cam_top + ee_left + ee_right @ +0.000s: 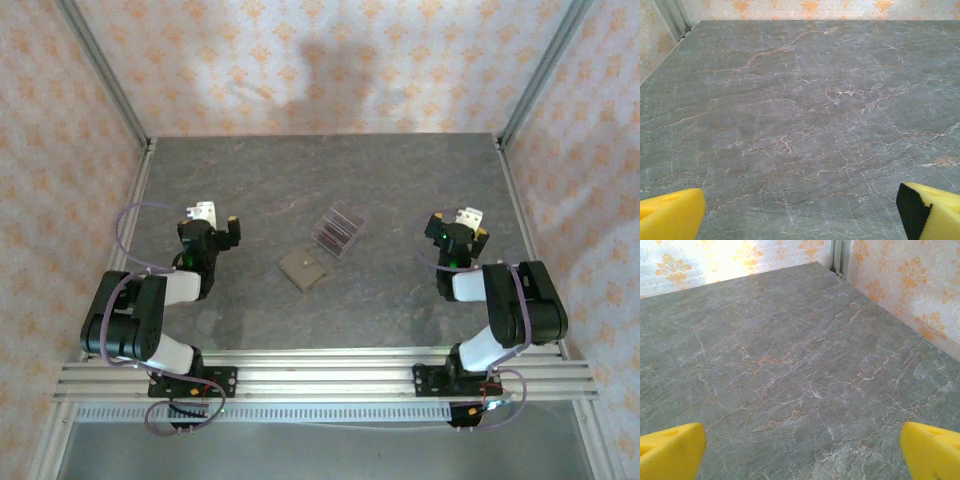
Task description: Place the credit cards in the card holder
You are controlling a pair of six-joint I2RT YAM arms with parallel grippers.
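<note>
Left gripper [210, 216]: jaws spread wide and nothing between them; it hovers low over bare worktop [400, 300] on the left, well apart from both task things

Left wrist view: left gripper [800, 220] shows a yellow fingertip in each lower corner, veined grey stone between them

Right gripper [460, 222]: jaws just as wide and also empty; it mirrors its partner out on the right side

Right wrist view: right gripper [800, 455] brackets plain stone running off to the patterned wall

Card holder [303, 268]: small brown square lying flat near the middle, between the two arms; its snap and flap are too small to read, so I cannot tell if it is open

Credit cards [338, 232]: dark purplish cards grouped just beyond the holder and a touch to its right; they seem to stand in a clear stand [357, 219], near the holder but apparently not touching it

Why so: both things sit centrally, so either arm should reach them; upright cards likely offer an edge to pinch

Stage: looks like the very start; no card in the holder yet

Next call: probably one arm steadies or opens the pouch while the other draws a card

Risk: thin slick cards could slip; the light pouch may skid
</note>
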